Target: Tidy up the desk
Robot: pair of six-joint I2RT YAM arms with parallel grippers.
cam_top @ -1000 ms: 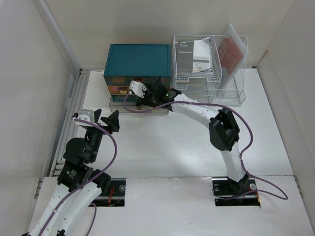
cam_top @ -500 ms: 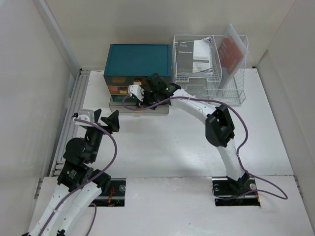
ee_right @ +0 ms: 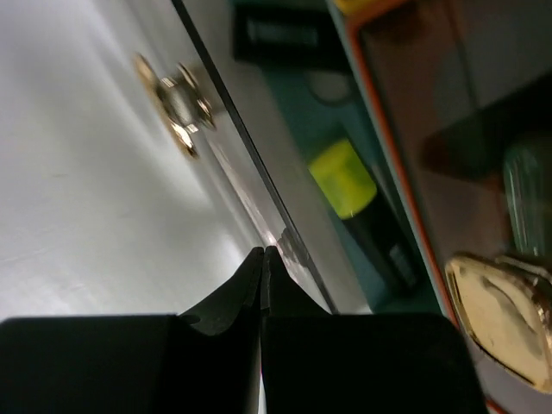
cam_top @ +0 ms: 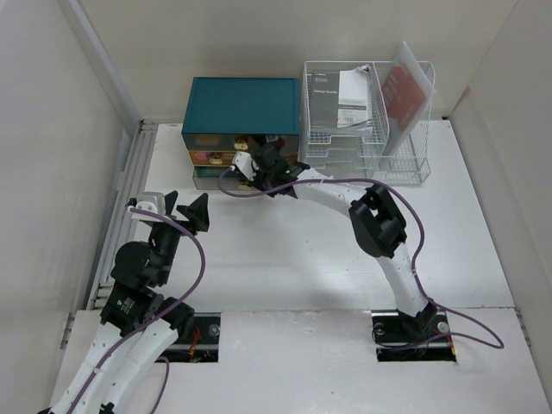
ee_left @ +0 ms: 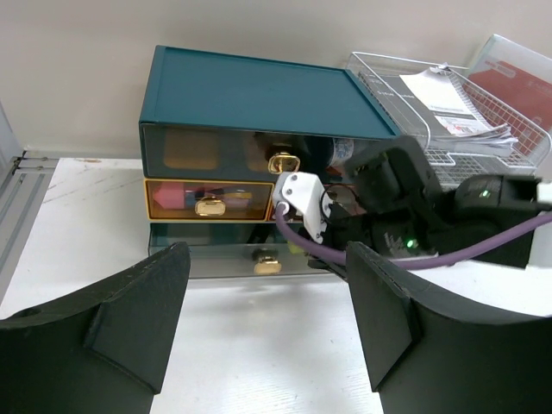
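The white desk (cam_top: 285, 250) carries a teal drawer box (cam_top: 241, 108) at the back. My right gripper (ee_right: 263, 252) is shut with nothing in it. Its tips touch the clear front of the bottom drawer (ee_left: 216, 259), to the right of that drawer's gold knob (ee_right: 177, 103). A yellow-capped marker (ee_right: 345, 177) lies inside that drawer. In the top view the right gripper (cam_top: 266, 175) sits against the box's front. My left gripper (ee_left: 267, 319) is open and empty. It hovers over bare desk in front of the box, the left gripper (cam_top: 194, 211) well short of the drawers.
A white wire rack (cam_top: 366, 112) with papers and a red-and-white booklet stands right of the box. The middle drawer (ee_left: 207, 198) is orange-framed, with pink and yellow items inside. A metal rail (cam_top: 129, 198) runs along the desk's left edge.
My right gripper has shut and moved down. The bottom drawer, which stuck out before, has slid partway back in. The left arm has not moved.
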